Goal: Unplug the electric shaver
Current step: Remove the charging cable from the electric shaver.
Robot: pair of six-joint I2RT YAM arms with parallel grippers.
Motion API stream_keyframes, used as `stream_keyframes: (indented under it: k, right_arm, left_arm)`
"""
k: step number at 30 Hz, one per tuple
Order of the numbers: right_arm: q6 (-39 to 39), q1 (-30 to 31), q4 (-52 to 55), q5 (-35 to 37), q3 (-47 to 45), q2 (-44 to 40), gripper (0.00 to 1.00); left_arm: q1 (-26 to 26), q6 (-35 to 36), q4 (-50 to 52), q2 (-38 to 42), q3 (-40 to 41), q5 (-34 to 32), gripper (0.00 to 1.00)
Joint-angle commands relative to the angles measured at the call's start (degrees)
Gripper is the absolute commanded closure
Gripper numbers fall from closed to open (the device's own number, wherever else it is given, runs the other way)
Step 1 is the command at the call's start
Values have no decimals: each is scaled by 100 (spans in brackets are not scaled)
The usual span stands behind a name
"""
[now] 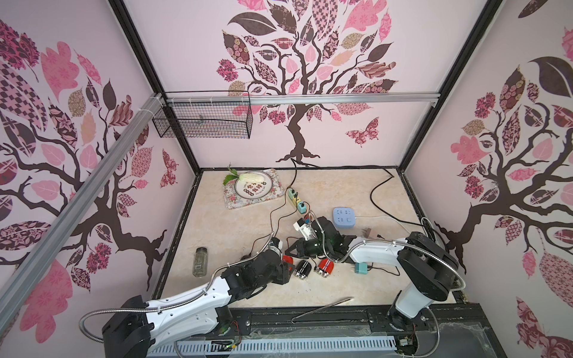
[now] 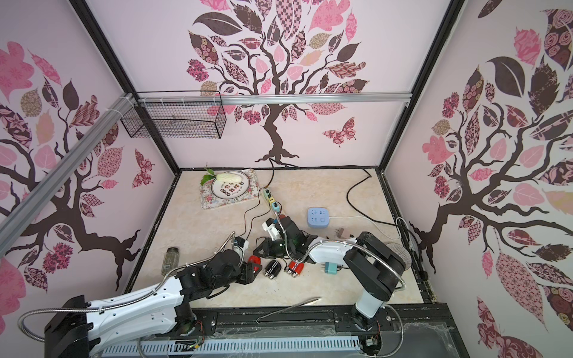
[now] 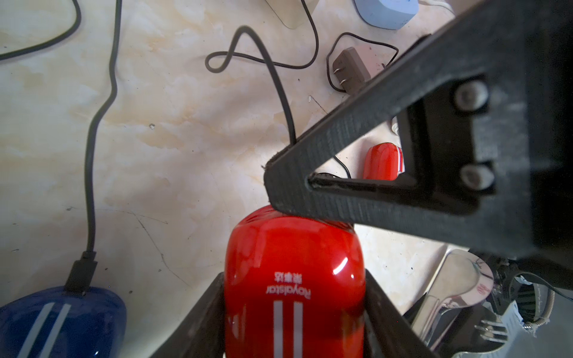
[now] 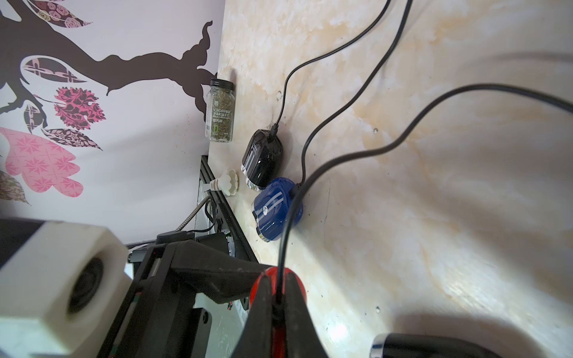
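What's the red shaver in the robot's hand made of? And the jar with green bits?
The red shaver looks like glossy hard plastic: bright highlights on its smooth shell, though painted metal is possible. The jar seems clear glass or plastic, since green flakes show through; its black cap looks plastic.

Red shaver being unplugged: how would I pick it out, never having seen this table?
On the marbled tabletop, find the short row of shavers near the front edge. It is the red shaver clamped in the left gripper, with the right gripper pinching its cord. The other red shaver lies ungripped beyond a black shaver.
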State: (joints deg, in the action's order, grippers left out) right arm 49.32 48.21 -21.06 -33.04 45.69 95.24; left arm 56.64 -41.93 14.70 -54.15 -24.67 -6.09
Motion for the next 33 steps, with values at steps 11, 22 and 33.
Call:
stream_keyframes:
  k: [11, 22, 33]
  right_arm:
    - [-282, -3, 339, 249, 277, -41, 95]
    - [-362, -264, 550, 244, 606, -27, 95]
    - [-306, -438, 557, 231, 695, -44, 95]
  left_arm:
    - [-31, 76, -188, 120, 93, 233, 82]
    - [-30, 89, 55, 256, 112, 143, 84]
    - [-30, 71, 177, 258, 90, 53, 84]
